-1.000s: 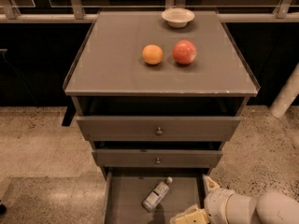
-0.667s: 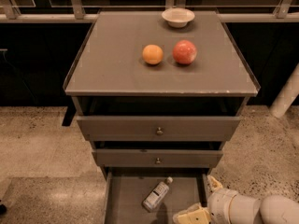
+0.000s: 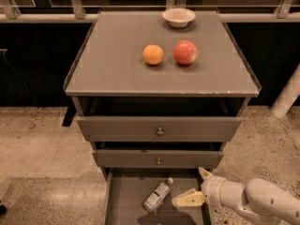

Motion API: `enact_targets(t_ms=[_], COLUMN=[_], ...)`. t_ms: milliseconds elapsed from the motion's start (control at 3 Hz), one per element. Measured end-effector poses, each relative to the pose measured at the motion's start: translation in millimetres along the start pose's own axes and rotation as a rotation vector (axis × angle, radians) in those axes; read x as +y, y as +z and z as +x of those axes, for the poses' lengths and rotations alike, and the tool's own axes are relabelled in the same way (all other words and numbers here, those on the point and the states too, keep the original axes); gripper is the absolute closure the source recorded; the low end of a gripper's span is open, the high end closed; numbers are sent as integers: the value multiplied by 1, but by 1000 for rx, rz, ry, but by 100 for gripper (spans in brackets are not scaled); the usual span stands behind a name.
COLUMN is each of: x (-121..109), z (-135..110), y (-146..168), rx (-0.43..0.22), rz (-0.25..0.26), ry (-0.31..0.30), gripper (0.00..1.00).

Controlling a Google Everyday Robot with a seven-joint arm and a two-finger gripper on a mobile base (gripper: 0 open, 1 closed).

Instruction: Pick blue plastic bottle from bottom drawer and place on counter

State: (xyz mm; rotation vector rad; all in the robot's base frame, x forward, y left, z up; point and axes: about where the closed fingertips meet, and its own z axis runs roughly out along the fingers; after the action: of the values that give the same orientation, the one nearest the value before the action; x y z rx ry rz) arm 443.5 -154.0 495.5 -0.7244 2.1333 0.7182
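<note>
The cream two-fingered end effector (image 3: 195, 186) is held spread wide at the right edge of the flat grey bottom drawer (image 3: 124, 191). Just beside it, apart, the small bluish plastic bottle (image 3: 156, 197) is laid tilted. A round orange fruit (image 3: 153, 54), a round red fruit (image 3: 185, 52) and a white bowl (image 3: 178, 17) are carried on the matte grey desk (image 3: 112, 64).

I'm looking at the counter (image 3: 117, 64): matt grey, edges worn pale. The bottom drawer (image 3: 125, 198) has the same flat grey finish. The bottle (image 3: 157, 196) is clear bluish plastic with a white cap and a pale label. My gripper (image 3: 195, 187), over the drawer's right side near the bottle, is smooth white plastic with yellowish fingers spread apart. The orange (image 3: 153, 54) looks dull, the apple (image 3: 185, 52) glossy, the bowl (image 3: 178, 17) smooth. The floor (image 3: 37, 139) is speckled stone.
</note>
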Motion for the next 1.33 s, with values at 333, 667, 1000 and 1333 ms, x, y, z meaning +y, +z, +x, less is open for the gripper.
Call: enact_targets(t_ms=[333,667,1000,1333], x=[-9,-8,-7,-12], z=[7,10,33,69], y=[15,17,26,54], rx=[-19,-17,-8,9], rz=[-16,-29,-122,-249], ry=[32,34,52,67], gripper=[0,0,0,0])
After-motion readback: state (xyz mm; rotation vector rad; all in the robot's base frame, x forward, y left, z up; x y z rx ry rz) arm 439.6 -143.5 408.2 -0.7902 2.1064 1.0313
